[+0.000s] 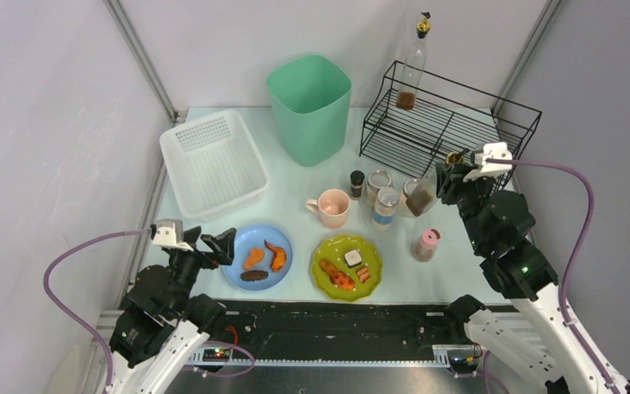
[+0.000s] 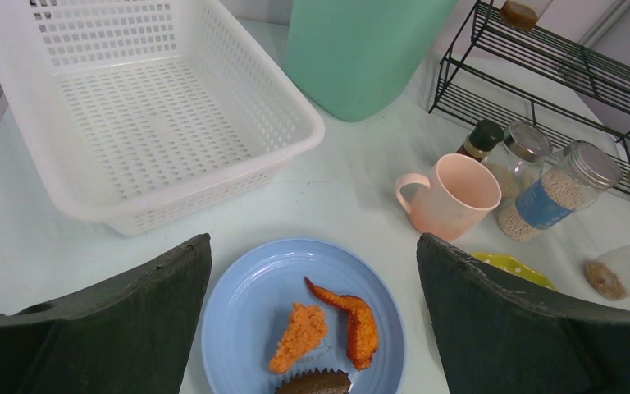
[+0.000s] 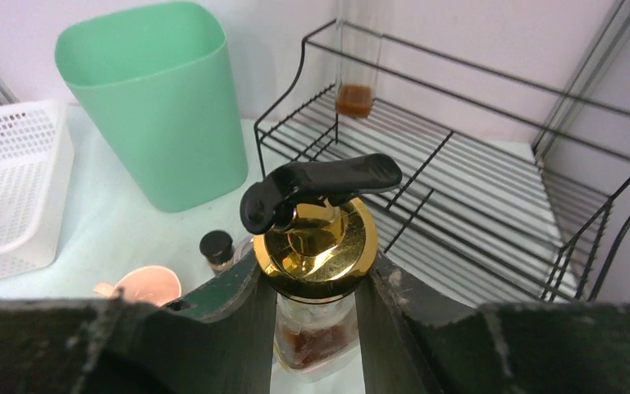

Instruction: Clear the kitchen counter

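Holding one clear glass bottle (image 3: 320, 246), gold-capped, black-spouted, was my right hand (image 3: 316, 300); my left hand (image 2: 313, 275) stood wide above a round blue plate (image 2: 242, 295) on the pale mint-white counter (image 2: 344, 185).

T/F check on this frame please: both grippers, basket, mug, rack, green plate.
1. The right gripper is shut on the gold-capped bottle. True.
2. The left gripper grips the blue plate. False: it hangs open above the plate and holds nothing.
3. The white basket has nothing in it. True.
4. The pink mug sits in the wire rack. False: it stands on the kitchen counter.
5. A tall bottle stands on the rack's upper shelf. True.
6. The green plate is bare. False: food pieces lie on it.
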Tool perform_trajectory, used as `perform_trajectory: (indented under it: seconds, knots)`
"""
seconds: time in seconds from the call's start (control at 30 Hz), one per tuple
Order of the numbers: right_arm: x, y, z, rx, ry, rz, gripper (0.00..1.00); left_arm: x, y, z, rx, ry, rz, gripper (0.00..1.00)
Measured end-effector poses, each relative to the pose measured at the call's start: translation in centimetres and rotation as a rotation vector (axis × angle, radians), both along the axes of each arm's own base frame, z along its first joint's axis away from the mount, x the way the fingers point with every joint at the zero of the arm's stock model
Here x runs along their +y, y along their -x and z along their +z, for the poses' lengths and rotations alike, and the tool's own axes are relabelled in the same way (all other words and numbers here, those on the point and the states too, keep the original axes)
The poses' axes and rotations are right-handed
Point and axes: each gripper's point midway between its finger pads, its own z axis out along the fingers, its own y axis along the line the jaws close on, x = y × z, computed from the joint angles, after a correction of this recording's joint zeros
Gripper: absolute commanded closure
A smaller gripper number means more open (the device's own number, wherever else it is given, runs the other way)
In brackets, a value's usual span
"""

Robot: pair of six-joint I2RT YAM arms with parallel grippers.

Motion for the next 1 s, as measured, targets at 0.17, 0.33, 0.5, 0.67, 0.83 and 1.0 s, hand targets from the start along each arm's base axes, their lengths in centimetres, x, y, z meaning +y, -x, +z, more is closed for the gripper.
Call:
perform_trajectory:
  seconds: [0.17, 0.33, 0.5, 0.67, 0.83, 1.0]
  knots:
    - [-0.4, 0.0, 4.3, -0.069, 0.017, -0.011, 1.00, 0.0, 0.0, 0.0, 0.000, 0.000, 0.000, 0.02]
    - [-0.5, -0.6, 8.7, -0.158, 0.039, -0.031, 1.00, 0.0, 0.0, 0.0, 0.000, 0.000, 0.000, 0.02]
    - [-0.6, -2.3, 12.5, -0.254, 0.074, -0.077, 1.00, 0.0, 0.0, 0.0, 0.000, 0.000, 0.000, 0.02]
    - [-1.6, -5.7, 14.3, -0.289, 0.092, -0.163, 1.00, 0.0, 0.0, 0.0, 0.000, 0.000, 0.000, 0.02]
    - [-3.6, -10.3, 14.4, -0.269, 0.101, -0.253, 1.00, 0.0, 0.0, 0.0, 0.000, 0.000, 0.001, 0.02]
    - [-4.9, -14.5, 14.6, -0.258, 0.095, -0.300, 1.00, 0.1, 0.0, -0.1, 0.001, -0.001, 0.005, 0.02]
